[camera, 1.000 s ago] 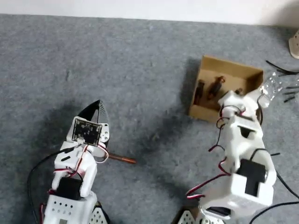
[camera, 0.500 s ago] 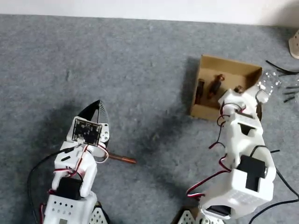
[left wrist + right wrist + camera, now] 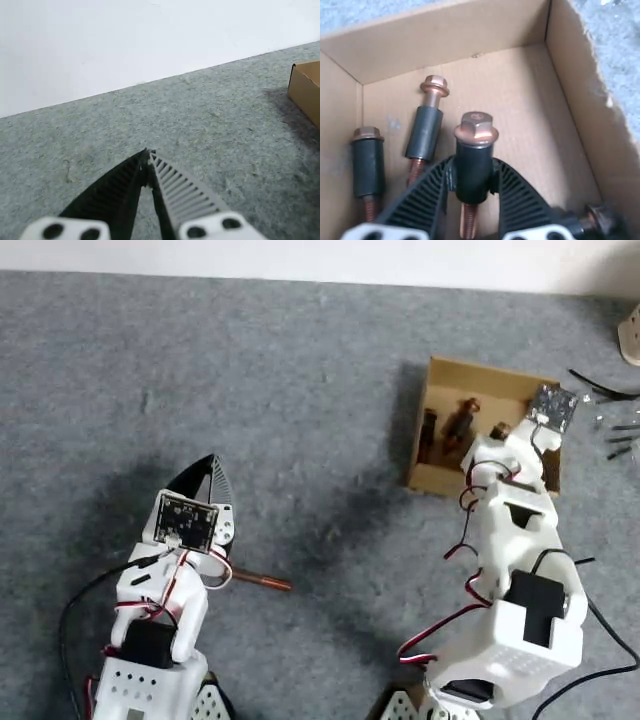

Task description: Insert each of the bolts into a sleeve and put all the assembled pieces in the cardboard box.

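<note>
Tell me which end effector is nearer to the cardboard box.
Right. The right end effector is over the cardboard box, holding a sleeved bolt; the left end effector is far off over the grey carpet.

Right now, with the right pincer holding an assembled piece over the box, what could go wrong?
1. The right pincer clamps only the sleeve; its bolt might slide loose on release.
2. The drop could land on the nearest assembled piece lying in the cardboard box.
3. The bare bolt lies close by the left arm, which could knock it away.
</note>
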